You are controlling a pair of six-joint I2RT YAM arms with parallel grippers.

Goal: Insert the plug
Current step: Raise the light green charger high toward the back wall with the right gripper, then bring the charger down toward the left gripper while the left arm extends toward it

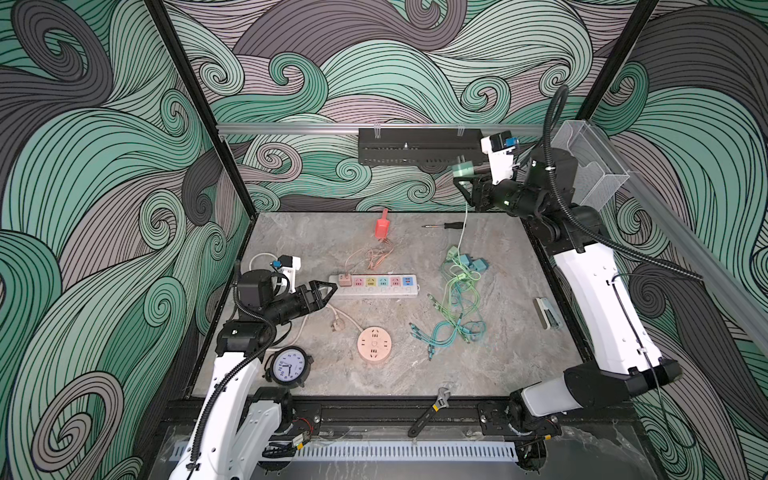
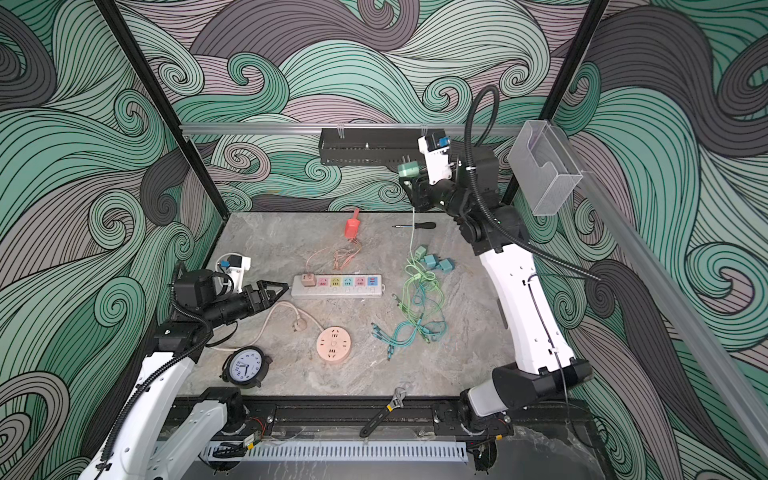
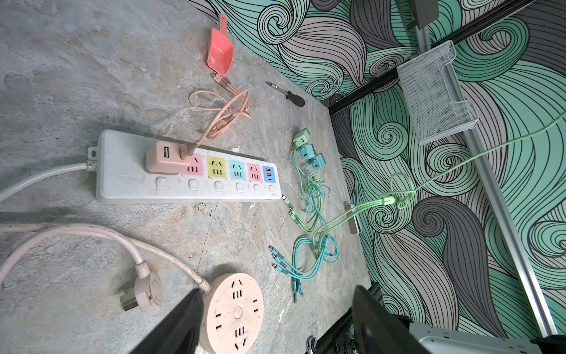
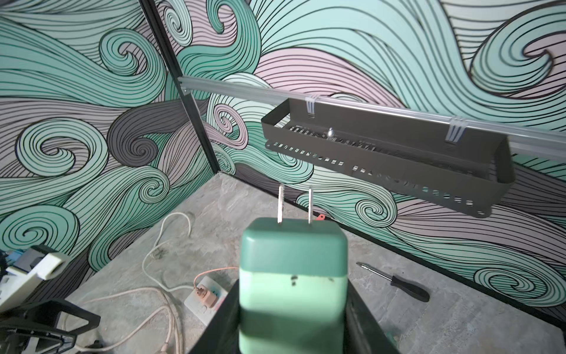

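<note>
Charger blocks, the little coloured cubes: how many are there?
5. A pink charger sits plugged into the power strip; a green charger is held by the right gripper; a second green charger and two teal chargers lie beside the cable tangle. None seems hidden.

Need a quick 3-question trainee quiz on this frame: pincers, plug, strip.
1. True or false: the right pincer holds a green plug raised off the table.
2. What sits in the end socket of the strip nearest the left pincer? A) a pink adapter B) a blue adapter C) nothing
3. Fill in: the left pincer's jaws are ___ (open or shut).

Key: 1 true; 2 A; 3 open.
</note>
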